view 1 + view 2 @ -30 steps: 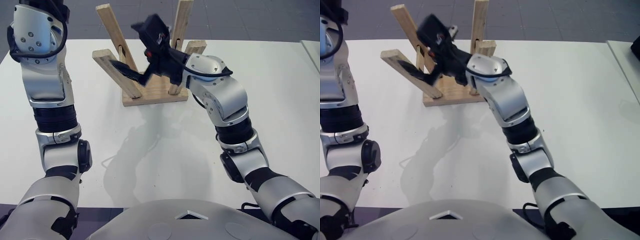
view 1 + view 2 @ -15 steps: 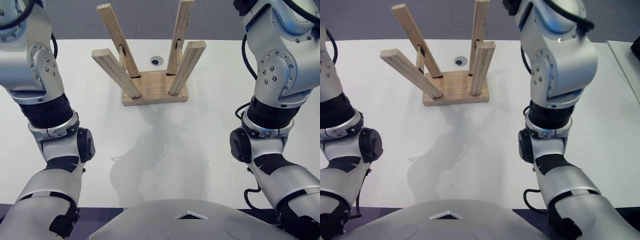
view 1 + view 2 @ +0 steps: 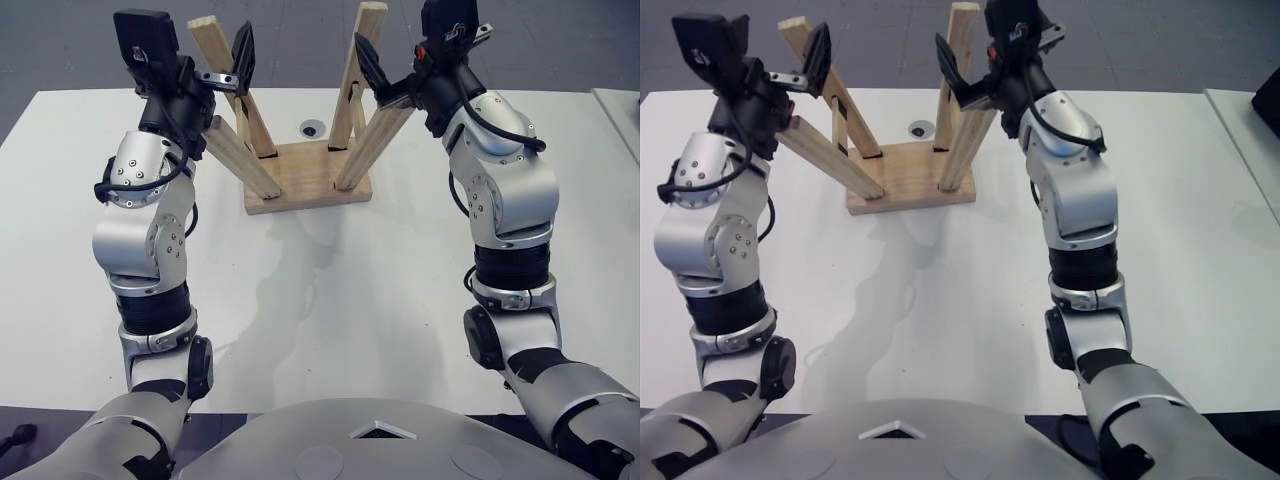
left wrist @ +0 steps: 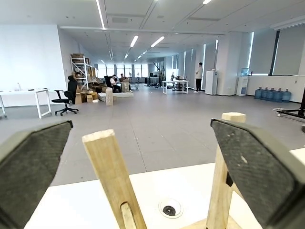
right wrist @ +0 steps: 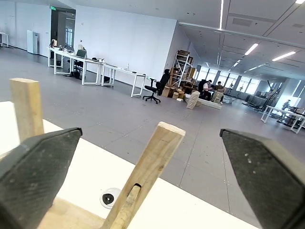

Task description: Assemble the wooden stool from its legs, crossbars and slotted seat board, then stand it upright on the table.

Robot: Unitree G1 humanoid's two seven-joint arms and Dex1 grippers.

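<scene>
The upturned wooden stool (image 3: 305, 188) rests seat-down near the tabletop's (image 3: 400, 300) far edge. The left gripper (image 4: 141, 125) and right gripper (image 5: 150, 132), fingers apart, hover beside its raised legs (image 3: 378, 132).

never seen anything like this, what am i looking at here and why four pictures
It is a humanoid robot with two arms. The two eye views come from a stereo camera in its head, looking down over the arms; the other two come from a camera on each wrist. A wooden stool stands upside down on the white table, seat board flat, four legs pointing up. The left end effector and right end effector are both open near the leg tops. Neither holds anything.
</scene>
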